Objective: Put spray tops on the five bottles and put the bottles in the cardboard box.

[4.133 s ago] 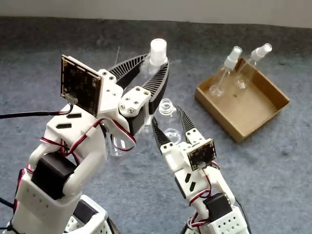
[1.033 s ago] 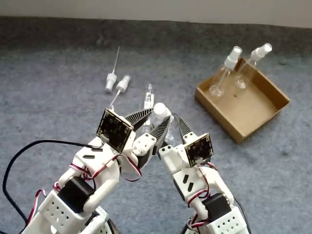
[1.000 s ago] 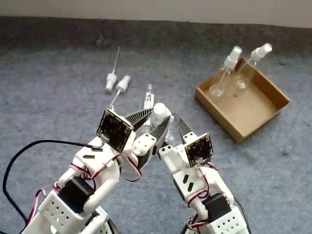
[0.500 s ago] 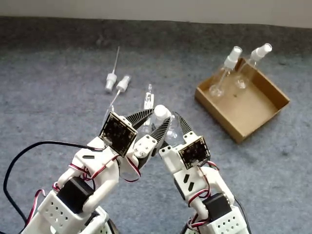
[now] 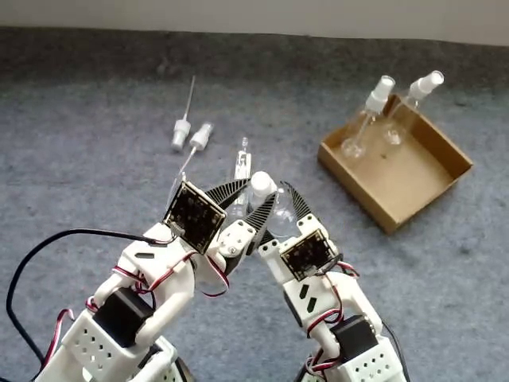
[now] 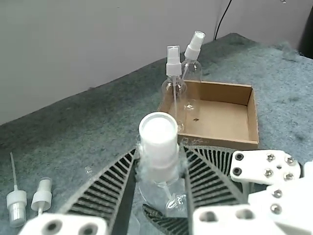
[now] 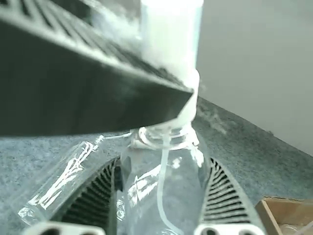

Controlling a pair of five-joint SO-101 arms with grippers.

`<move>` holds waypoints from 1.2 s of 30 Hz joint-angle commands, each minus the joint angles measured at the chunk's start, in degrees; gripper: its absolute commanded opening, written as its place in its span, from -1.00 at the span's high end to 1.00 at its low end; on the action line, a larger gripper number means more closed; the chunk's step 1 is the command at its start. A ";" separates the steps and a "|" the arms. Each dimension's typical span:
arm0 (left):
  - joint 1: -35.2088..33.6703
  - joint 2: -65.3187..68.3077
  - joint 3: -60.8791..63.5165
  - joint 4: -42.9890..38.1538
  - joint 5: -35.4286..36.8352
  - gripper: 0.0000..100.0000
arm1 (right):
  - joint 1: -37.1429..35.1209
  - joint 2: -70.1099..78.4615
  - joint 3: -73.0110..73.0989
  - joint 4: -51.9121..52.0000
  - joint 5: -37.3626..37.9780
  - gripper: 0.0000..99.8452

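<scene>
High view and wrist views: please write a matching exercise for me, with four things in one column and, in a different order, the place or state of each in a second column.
Things
1. cardboard box
2. loose spray tops
3. left gripper
4. right gripper

Place or state
A. shut on a clear bottle
B. contains two capped bottles
C. lying on the grey carpet
D. shut on a white spray top

Pairs: 1-B, 2-C, 3-D, 4-A
</scene>
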 commanded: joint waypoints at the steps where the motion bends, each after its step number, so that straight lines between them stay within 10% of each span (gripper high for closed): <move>1: 0.57 -0.57 -2.33 0.35 -0.26 0.99 | -0.57 -1.10 5.85 0.04 0.62 0.84; 36: -5.85 -1.27 -2.68 9.85 -0.53 0.71 | -0.31 -1.10 5.76 -0.04 0.35 0.84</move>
